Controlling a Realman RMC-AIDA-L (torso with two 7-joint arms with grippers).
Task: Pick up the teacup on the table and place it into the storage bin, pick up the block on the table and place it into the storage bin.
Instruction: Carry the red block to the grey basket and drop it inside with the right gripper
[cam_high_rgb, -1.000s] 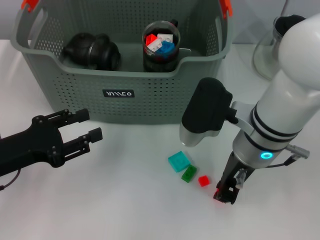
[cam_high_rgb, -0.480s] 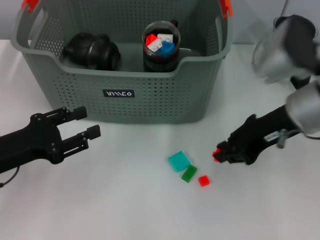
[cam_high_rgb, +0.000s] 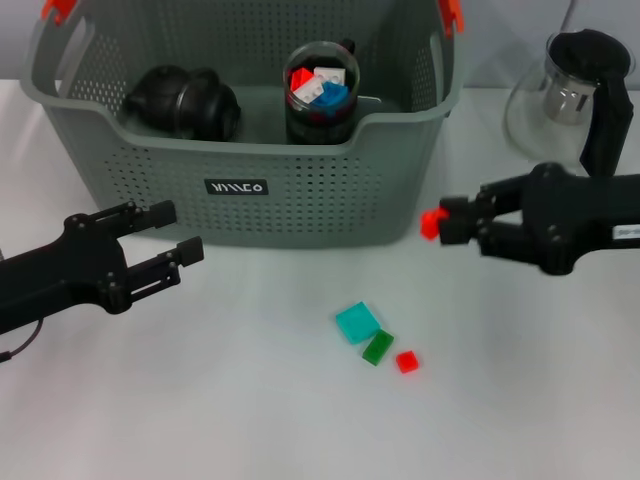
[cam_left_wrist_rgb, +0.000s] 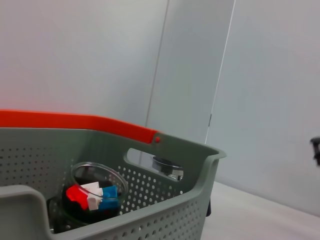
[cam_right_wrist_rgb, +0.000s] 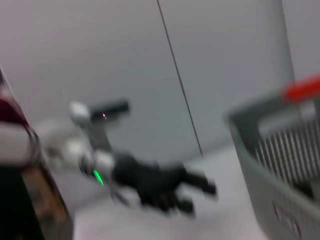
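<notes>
The grey storage bin (cam_high_rgb: 300, 190) stands at the back of the table, and its rim (cam_left_wrist_rgb: 190, 150) shows in the lower left of the left wrist view. Inside it stands the teacup (cam_high_rgb: 321, 92), a clear glass cup with coloured blocks in it, also seen as the teacup (cam_left_wrist_rgb: 93, 194). My right gripper (cam_high_rgb: 447, 222) hovers above the table beside the bin's front right corner, shut on a small red block (cam_high_rgb: 431, 222). A teal block (cam_high_rgb: 358, 322), a green block (cam_high_rgb: 377, 347) and another red block (cam_high_rgb: 407, 361) lie on the table. My left gripper (cam_high_rgb: 180, 232) is open, low at the left front of the bin.
A black rounded object (cam_high_rgb: 182, 102) lies in the bin's left half. A glass teapot with a black lid (cam_high_rgb: 572, 95) stands at the back right. The bin has orange-red handle clips (cam_high_rgb: 452, 14). In the right wrist view the left arm (cam_right_wrist_rgb: 150, 180) and the bin (cam_right_wrist_rgb: 280, 165) show.
My right gripper has lifted the small red block off the table and swung up and back toward the bin's right front corner. The left gripper has barely shifted.
</notes>
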